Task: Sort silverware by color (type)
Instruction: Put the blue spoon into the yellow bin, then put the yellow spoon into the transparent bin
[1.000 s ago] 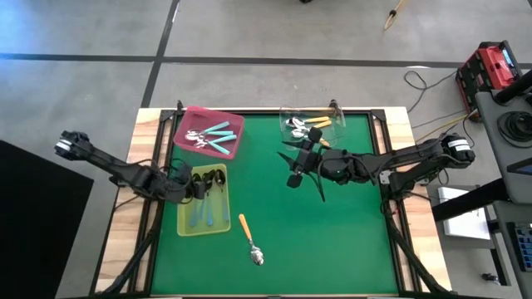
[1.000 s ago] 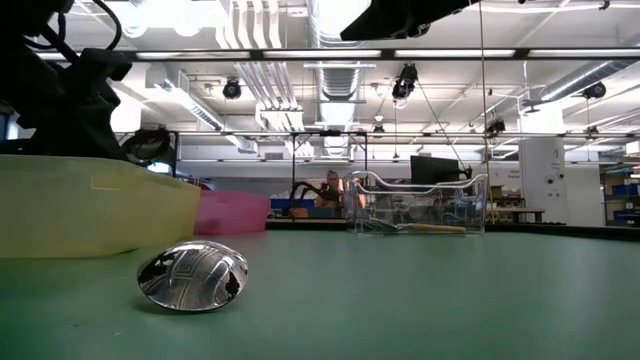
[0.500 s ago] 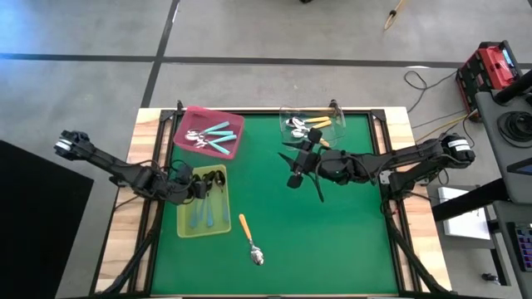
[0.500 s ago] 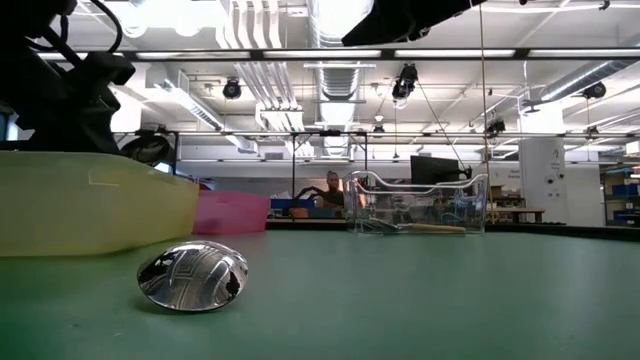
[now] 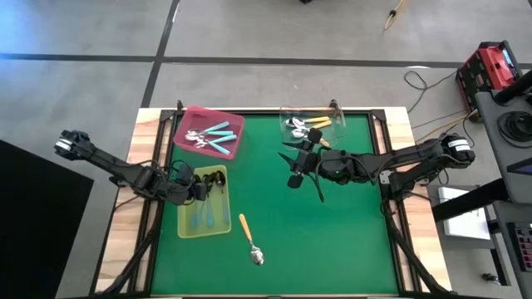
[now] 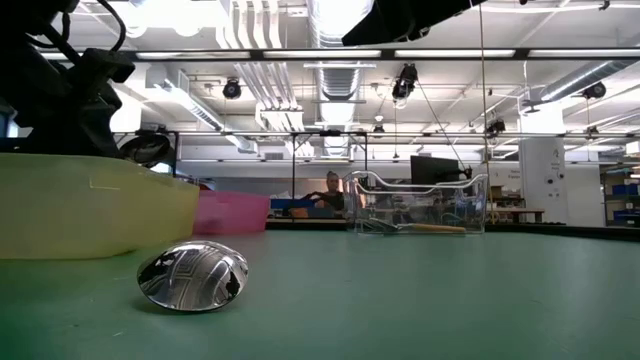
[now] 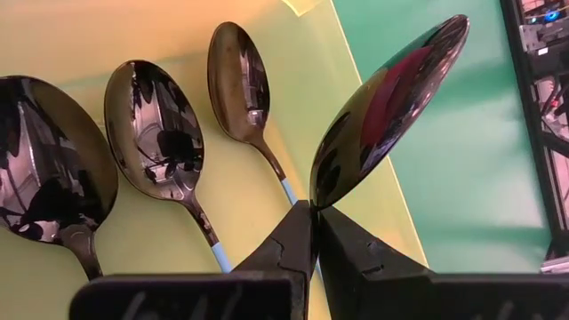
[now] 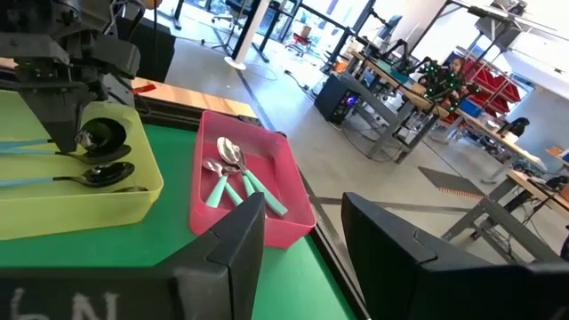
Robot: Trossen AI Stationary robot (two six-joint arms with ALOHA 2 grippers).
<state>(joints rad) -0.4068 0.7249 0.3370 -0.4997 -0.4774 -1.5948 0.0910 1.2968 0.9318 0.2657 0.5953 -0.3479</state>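
My left gripper (image 5: 202,186) hovers over the yellow-green tray (image 5: 184,224) and is shut on a spoon whose shiny bowl (image 7: 382,107) sticks out past the fingertips. Three more spoons (image 7: 156,124) with light-blue handles lie flat in that tray. One orange-handled spoon (image 5: 248,237) lies on the green mat; its bowl (image 6: 192,277) is face down. Teal spoons (image 5: 216,137) fill the pink tray (image 5: 235,124), and orange ones (image 5: 312,126) lie in the clear tray (image 5: 337,116). My right gripper (image 5: 301,177) waits open above mid-table, right of centre. My left gripper pinches the spoon between its two fingers at the thin neck just below the bowl (image 7: 313,203). The fingers hide the handle. It comes in from the table's left side. The bowl is lifted clear, tilted, above the yellow-green tray's wall on the mat side.
The yellow-green tray stands near the table's left side, the pink tray behind it at the far left, the clear tray at the far middle. Green mat (image 5: 349,241) lies bare on the near right. A person (image 6: 328,188) works in the room beyond the table.
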